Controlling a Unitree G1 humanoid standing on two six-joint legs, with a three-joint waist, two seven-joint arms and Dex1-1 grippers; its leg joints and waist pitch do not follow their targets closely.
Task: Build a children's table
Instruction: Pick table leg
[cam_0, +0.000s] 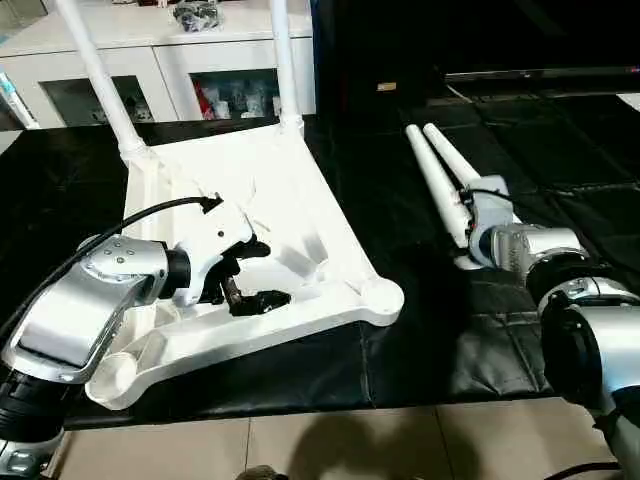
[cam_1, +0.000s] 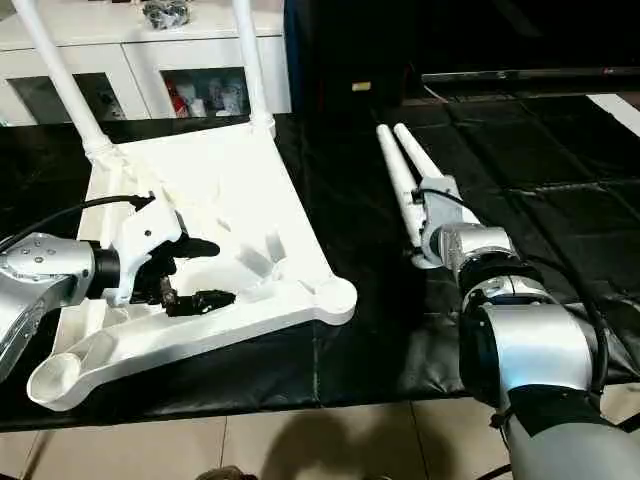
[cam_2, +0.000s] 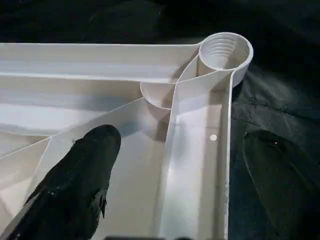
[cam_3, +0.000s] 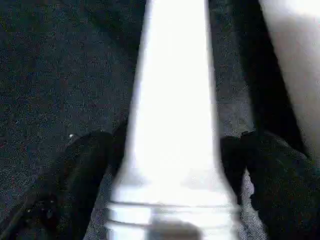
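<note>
Item: table top (cam_0: 290, 190), white plastic, rectangular. Lay upside down on a black mat (cam_0: 420, 330) covering a raised work table, ribbed underside facing up, long axis running from the near left toward the far cabinet, slightly skewed to the mat's front edge.

Corner sockets: near-right socket (cam_0: 383, 297) and near-left socket (cam_0: 110, 372) stood open and unfilled; the threaded bore of one open socket (cam_2: 224, 51) showed in the left wrist view.

Legs, fitted: two white tapered legs, far-left leg (cam_0: 100, 70) and far-right leg (cam_0: 282, 60), stood in the two far sockets, rising upward and leaning a little.

Legs, loose: two legs (cam_0: 437, 185) lay side by side on the mat, to the right of the top and well apart from it, thin ends pointing away from the robot, thick ends near.

Left gripper (cam_0: 250, 275): over the ribbed underside near the front edge, jaws spread wide, holding nothing; one finger (cam_2: 75, 185) above a rib bay, the other beyond the outer rim.

Right gripper (cam_3: 172, 175): jaws wide, one finger (cam_3: 70, 180) on each side of a loose leg's thick threaded end (cam_3: 172, 200); not closed on it.

Surroundings: white glass-door cabinet (cam_0: 150, 70) behind the top; tiled floor (cam_0: 350, 445) in front of the mat.
</note>
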